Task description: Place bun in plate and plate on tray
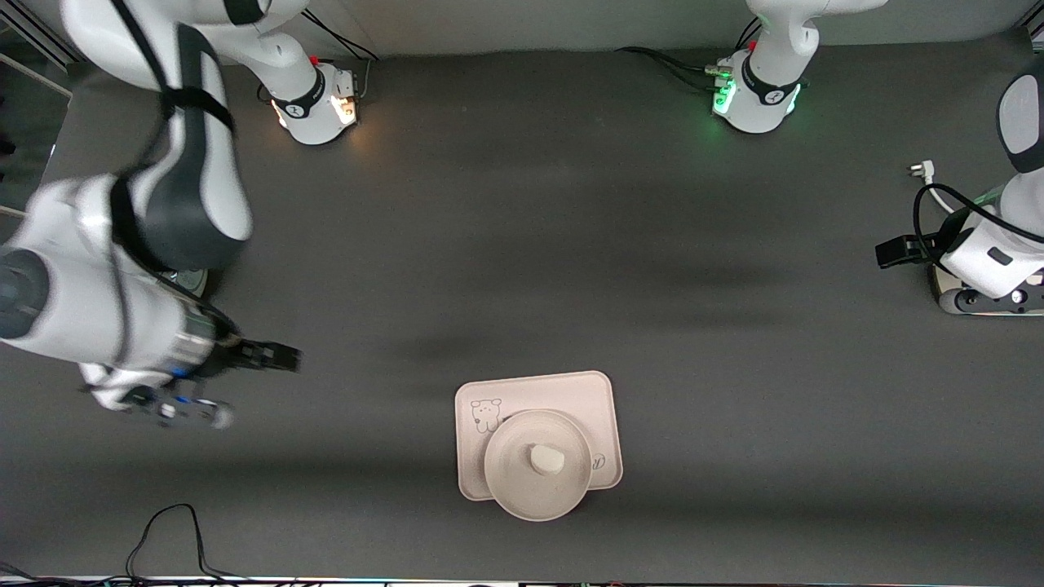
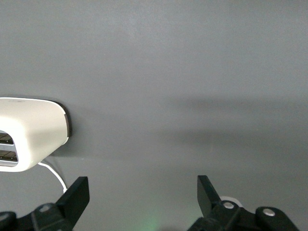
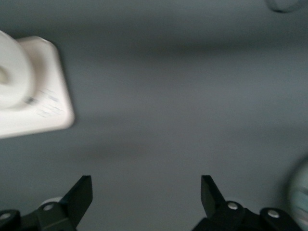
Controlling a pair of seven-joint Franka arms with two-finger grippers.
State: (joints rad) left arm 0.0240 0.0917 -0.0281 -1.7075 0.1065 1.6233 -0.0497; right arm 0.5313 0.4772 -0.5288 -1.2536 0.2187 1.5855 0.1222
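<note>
Front view shows the job looking finished: the bun lies in the middle of the plate, and the plate sits on the tray, covering the half of it nearer the camera and overhanging that edge a little. I judge the overhang harmless, since most of the plate's base rests on the tray. The printed bear stays uncovered at the tray's corner toward the right arm's end.

My right gripper hangs over bare surface toward the right arm's end, well apart from the tray, its fingers spread and holding nothing; that wrist view catches tray and plate off to one side. My left gripper waits at the left arm's end, fingers likewise released over empty surface, clear of everything so nothing gets nudged.
</note>
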